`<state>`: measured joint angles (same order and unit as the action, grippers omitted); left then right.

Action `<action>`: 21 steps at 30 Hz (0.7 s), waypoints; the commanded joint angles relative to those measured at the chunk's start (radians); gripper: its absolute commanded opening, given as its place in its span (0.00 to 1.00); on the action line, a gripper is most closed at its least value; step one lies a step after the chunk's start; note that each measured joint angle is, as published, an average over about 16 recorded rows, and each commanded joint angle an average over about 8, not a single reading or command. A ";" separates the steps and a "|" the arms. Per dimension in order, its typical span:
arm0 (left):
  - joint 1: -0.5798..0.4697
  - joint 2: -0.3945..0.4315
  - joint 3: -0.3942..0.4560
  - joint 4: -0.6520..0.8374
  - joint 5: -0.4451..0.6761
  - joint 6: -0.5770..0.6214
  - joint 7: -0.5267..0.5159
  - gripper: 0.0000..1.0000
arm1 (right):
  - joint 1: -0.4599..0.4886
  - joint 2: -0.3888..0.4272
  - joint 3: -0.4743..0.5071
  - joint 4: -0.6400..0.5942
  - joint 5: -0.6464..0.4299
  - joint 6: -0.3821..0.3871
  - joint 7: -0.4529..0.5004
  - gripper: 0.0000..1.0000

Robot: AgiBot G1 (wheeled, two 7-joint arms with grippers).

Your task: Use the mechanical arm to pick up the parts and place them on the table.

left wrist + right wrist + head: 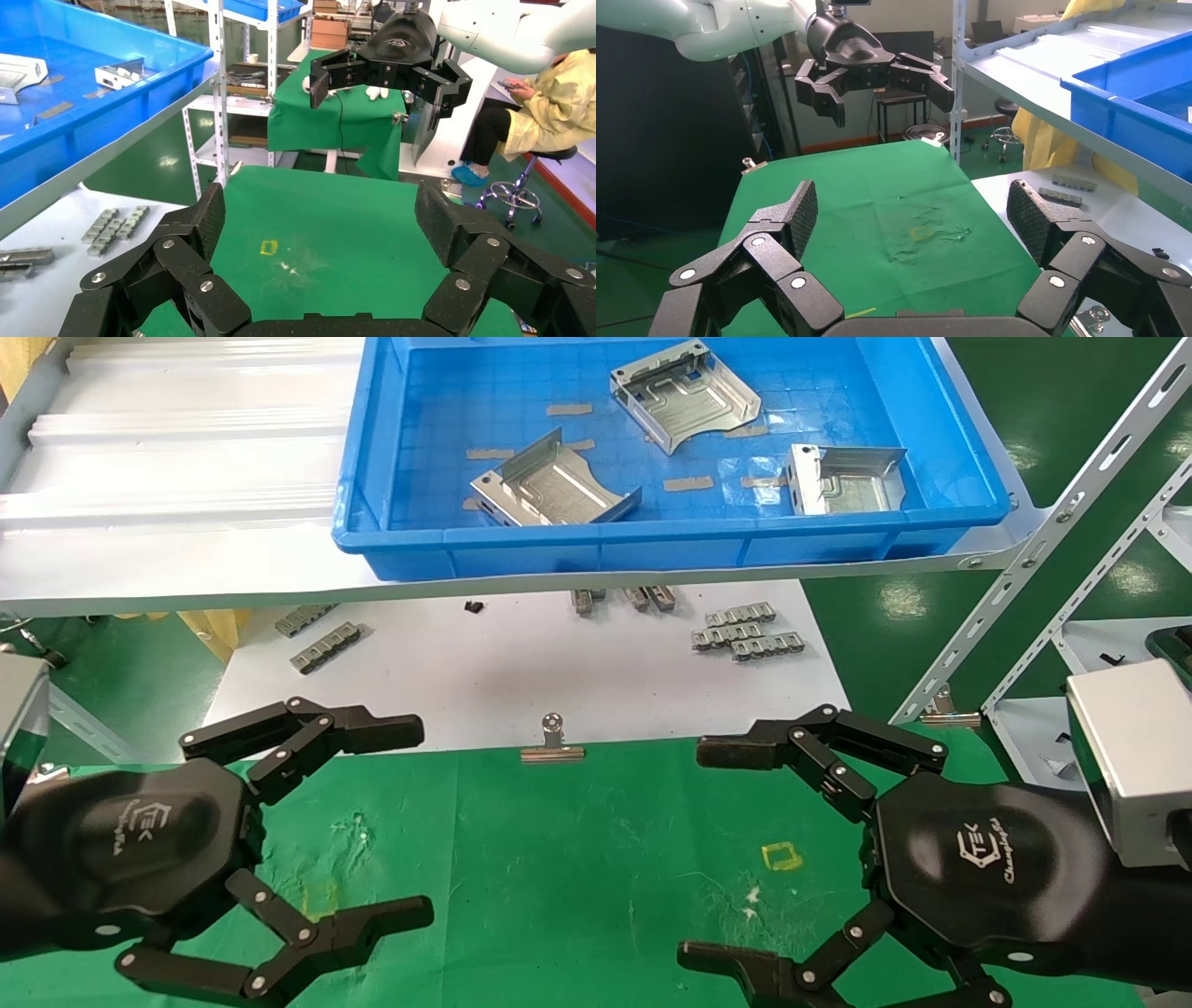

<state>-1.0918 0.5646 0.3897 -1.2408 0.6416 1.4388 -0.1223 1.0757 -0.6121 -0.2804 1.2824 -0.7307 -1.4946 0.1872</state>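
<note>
Left gripper [417,826] and right gripper [694,854] spread wide, empty, over table [577,859]; parts [684,393] beyond fingertips, whole only overhead.

Two black grippers, white arms behind

Left gripper [279,831] and right gripper [819,859]: glossy black six-sided palms with white "TEK" logos, jointed link fingers [363,733] pinned by silver screws, ridged black pads. Silver wrist block [1131,756] at 3 o'clock; white arm shell [520,31].

We find a factory workshop: slotted steel racking [1043,551] at right, blue parts bin [652,537] at top, gowned worker [541,105] seated upper right.
</note>
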 commanded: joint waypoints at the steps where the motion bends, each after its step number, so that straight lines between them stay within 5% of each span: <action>1: 0.000 0.000 0.000 0.000 0.000 0.000 0.000 0.00 | 0.000 0.000 0.000 0.000 0.000 0.000 0.000 1.00; 21: 0.000 0.000 0.000 0.000 0.000 0.000 0.000 0.00 | 0.000 0.000 0.000 0.000 0.000 0.000 0.000 1.00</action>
<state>-1.0918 0.5646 0.3897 -1.2408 0.6416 1.4388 -0.1223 1.0756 -0.6120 -0.2804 1.2825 -0.7307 -1.4947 0.1872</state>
